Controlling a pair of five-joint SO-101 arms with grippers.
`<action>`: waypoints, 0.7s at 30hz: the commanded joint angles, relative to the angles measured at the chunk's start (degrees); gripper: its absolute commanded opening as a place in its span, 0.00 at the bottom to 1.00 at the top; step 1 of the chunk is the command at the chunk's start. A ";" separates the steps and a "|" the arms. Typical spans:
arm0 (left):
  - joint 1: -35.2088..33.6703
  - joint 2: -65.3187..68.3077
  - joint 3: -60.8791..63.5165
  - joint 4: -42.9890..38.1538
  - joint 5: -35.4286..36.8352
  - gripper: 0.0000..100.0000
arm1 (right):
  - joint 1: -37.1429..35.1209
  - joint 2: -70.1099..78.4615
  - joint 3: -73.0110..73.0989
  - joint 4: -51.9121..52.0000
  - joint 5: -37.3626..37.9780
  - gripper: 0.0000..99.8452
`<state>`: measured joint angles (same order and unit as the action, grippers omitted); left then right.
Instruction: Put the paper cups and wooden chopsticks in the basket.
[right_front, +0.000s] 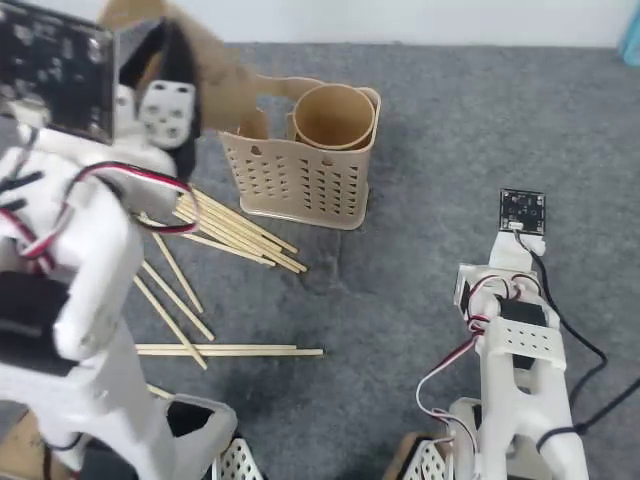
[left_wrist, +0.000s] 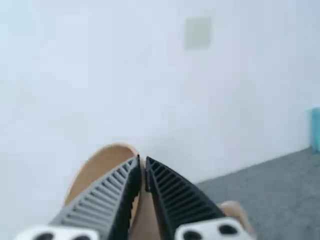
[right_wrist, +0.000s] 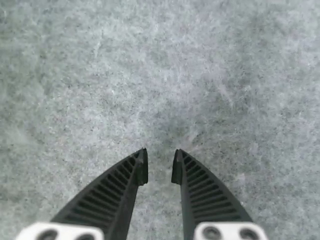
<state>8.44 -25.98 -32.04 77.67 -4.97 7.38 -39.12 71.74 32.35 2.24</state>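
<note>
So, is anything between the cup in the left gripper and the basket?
Nothing visible. The left gripper holds the paper cup in the air close to the basket, near its rim. A second cup already stands inside the basket, so that spot is taken.

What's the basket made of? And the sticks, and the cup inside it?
The basket looks like smooth beige plastic, moulded with rows of small holes. The chopsticks look like pale, bare wood, thin and matte. The cup inside looks like dull brown paper, thin-walled.
</note>
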 joint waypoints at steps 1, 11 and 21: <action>5.63 2.99 -0.22 -5.45 -1.76 0.01 | 0.57 -2.51 -0.53 -1.10 1.05 0.09; 9.49 19.69 -0.31 -10.37 -3.60 0.01 | 0.75 -2.51 -0.70 -1.19 1.05 0.09; 9.58 28.04 -0.13 -12.92 -3.69 0.01 | 0.75 -2.51 -0.62 -2.68 1.14 0.09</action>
<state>17.58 1.80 -31.96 66.59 -7.96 7.65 -39.12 71.74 31.12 2.24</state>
